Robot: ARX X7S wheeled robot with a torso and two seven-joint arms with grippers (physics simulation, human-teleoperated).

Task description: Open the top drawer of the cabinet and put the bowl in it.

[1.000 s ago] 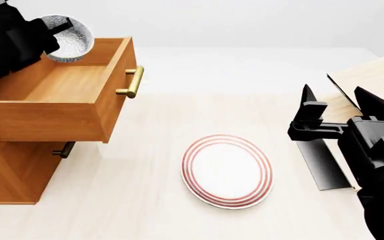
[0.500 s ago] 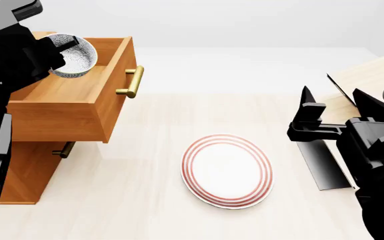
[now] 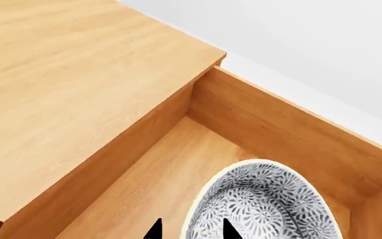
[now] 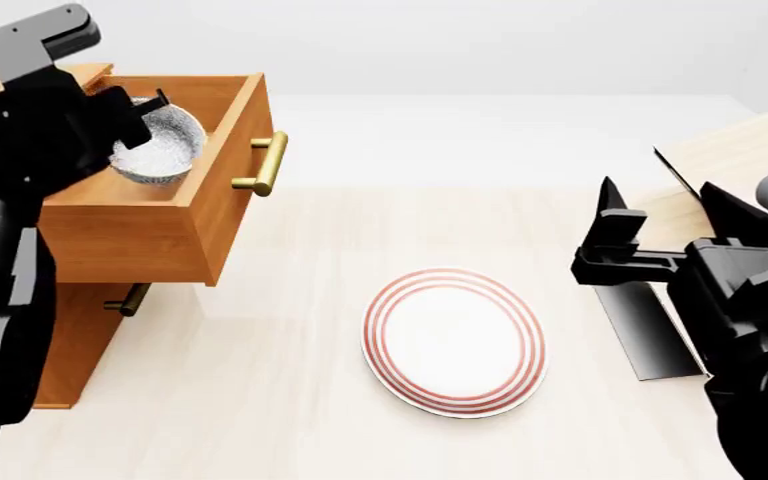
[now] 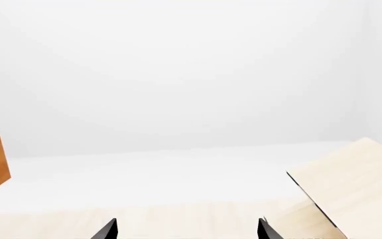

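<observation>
Bowl [image 4: 157, 147]: now lowered into the top drawer [image 4: 184, 215] at upper left of your head view, where a second ago it hung above the rim; your left gripper [image 3: 189, 230] pinches its rim, so only release remains. Right gripper [image 4: 658, 235]: spread wide, empty, right of the plate [image 4: 454, 341].

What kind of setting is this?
Likely a bare simulated test scene: blank white backdrop, a cabinet with its top drawer open, a plate on a pale wood surface.

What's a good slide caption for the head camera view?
Left gripper lowers the bowl into the open top drawer; right gripper idles open.
</observation>
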